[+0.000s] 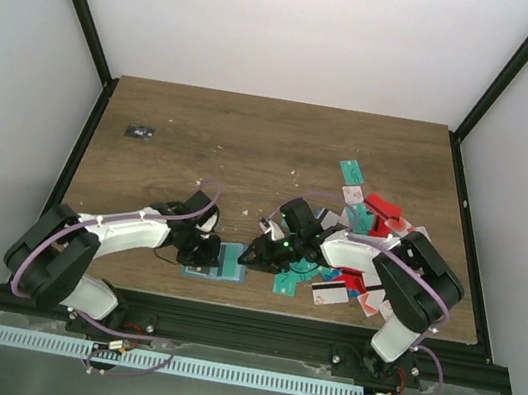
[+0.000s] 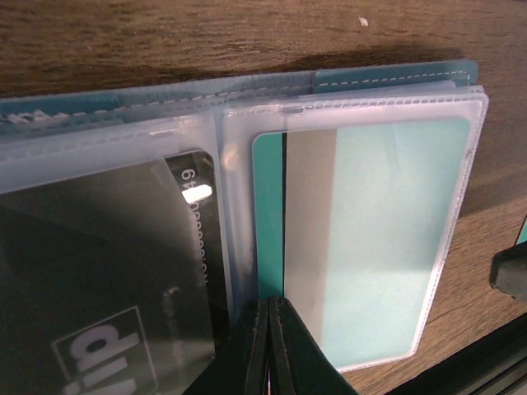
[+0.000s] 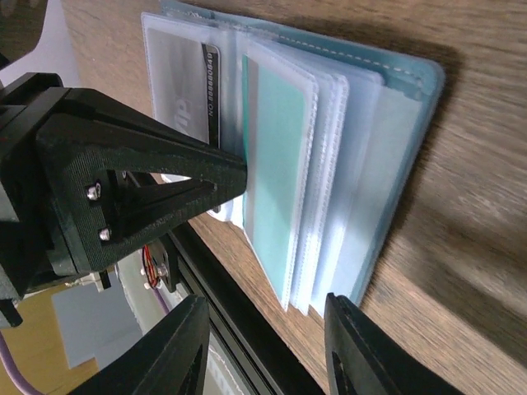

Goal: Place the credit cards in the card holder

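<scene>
The blue-grey card holder [image 1: 228,271] lies open near the table's front edge, its clear sleeves fanned out [image 3: 329,164]. One sleeve holds a teal card with a grey stripe [image 2: 370,239]. Another holds a black card [image 2: 107,280]. My left gripper [image 1: 207,249] is shut, and its tip [image 2: 272,329] presses down on the holder between those two sleeves. My right gripper [image 1: 253,253] is open and empty, with its fingers [image 3: 177,354] just off the holder's near edge. Several loose credit cards [image 1: 372,221], teal, red and white, lie in a pile to the right.
A teal card [image 1: 287,283] and a white card with a dark stripe [image 1: 329,292] lie under the right arm. A tiny black object with white marks [image 1: 139,132] sits at the far left. The table's black front rail [image 3: 239,329] runs close below the holder.
</scene>
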You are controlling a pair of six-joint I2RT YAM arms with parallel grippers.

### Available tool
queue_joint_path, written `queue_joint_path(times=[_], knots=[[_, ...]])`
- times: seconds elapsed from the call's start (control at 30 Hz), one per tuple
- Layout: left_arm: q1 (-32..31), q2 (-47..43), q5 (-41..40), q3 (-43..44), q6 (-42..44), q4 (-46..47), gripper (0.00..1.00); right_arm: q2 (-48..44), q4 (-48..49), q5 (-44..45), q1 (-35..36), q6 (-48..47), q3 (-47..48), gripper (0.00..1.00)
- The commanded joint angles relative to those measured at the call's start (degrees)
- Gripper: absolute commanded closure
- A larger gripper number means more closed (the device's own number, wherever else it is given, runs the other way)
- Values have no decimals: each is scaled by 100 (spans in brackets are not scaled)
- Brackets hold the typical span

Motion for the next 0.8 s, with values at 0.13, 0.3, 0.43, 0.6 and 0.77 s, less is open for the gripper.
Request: queue_joint_path(times=[0.13, 0.3, 0.43, 0.6, 0.77], knots=[[-38, 78, -108, -30, 51, -28, 96, 268, 127, -68, 175, -8, 390, 59], [-38, 73, -93, -40, 52, -21, 96, 377, 135, -79, 217, -8, 465, 59], [-45, 58, -82, -53, 60, -13, 96, 463, 160, -84, 236, -8, 499, 59], [-47, 53, -80, -66, 69, -4, 96, 554, 190, -80, 256, 1, 538, 59], [-47, 53, -67, -71, 86, -4, 96, 650, 218, -88, 278, 18, 582, 59]])
